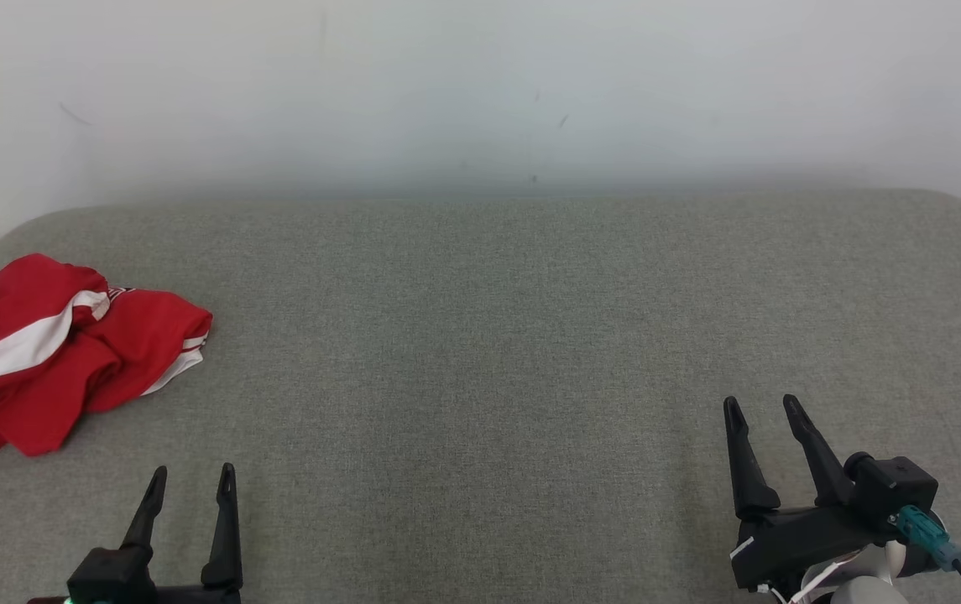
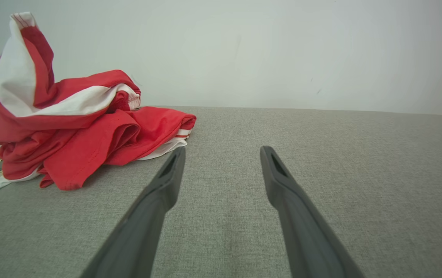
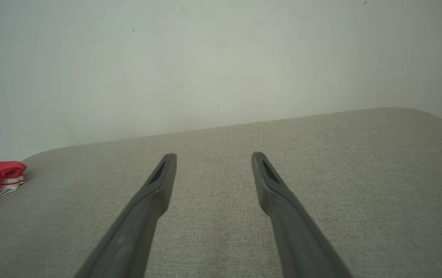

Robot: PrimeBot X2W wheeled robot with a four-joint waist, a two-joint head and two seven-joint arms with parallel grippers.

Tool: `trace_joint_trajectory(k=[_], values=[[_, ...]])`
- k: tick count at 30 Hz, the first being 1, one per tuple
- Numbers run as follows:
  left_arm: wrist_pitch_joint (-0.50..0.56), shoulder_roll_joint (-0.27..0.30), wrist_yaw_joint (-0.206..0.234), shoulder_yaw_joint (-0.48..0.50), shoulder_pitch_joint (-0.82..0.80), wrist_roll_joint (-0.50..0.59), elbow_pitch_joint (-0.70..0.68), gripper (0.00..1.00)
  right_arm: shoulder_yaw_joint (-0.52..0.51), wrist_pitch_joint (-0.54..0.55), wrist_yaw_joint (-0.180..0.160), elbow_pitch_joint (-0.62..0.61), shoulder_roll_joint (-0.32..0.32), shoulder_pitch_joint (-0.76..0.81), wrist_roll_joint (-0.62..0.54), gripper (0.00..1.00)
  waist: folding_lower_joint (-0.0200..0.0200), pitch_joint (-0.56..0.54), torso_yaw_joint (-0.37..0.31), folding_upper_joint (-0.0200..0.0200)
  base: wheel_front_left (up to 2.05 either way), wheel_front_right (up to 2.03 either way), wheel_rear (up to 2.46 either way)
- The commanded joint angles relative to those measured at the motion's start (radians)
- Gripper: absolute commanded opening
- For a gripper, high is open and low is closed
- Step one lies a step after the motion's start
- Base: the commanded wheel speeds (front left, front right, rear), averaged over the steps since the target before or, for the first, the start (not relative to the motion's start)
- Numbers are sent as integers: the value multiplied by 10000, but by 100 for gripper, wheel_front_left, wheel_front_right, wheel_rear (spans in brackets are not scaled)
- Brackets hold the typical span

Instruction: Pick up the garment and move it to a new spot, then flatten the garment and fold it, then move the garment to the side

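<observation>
At the left edge of the head view you have the garment (image 1: 69, 352), red with white stripes. It is crumpled in a heap on the grey cloth-covered table (image 1: 488, 335), and part of it runs out of the frame. In the left wrist view one fold stands up tall at the upper left, so the pile looks loose and layered.

Your left gripper (image 1: 195, 470) sits at the lower left, just below the heap and clear of it, fingers spread wide and holding nothing. At the lower right, your right gripper (image 1: 760, 403) is likewise spread wide and empty, well apart from the garment.

The risks, as I judge them:
- If you pinch only the top fold, the rest may drag behind or slip free.
- The heap lies by the table's left edge, so a sideways nudge could push it off.
</observation>
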Motion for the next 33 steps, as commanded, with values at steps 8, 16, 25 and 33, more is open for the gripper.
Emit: trace_joint_trajectory(k=[8, 16, 25, 33], values=[[-77, 15, 82, 66, 87, 12, -53, 100, -218, -43, 7, 56, 85, -49, -256, 100, -1, -30, 25, 0, 0, 0, 0], [-77, 15, 117, 71, 115, -12, -42, 100, -157, -43, 7, 14, 122, -83, -318, 100, -1, -14, 136, 0, 0, 0, 0], [-65, 16, 206, 93, 187, -128, 49, 100, 187, -43, 7, -22, 101, -38, -264, 100, -1, -37, 980, 0, 0, 0, 0], [-63, 23, 231, 388, 427, -49, 89, 100, 528, -43, 7, -2, 146, -105, -181, 100, -1, -36, 1959, 0, 0, 0, 0]])
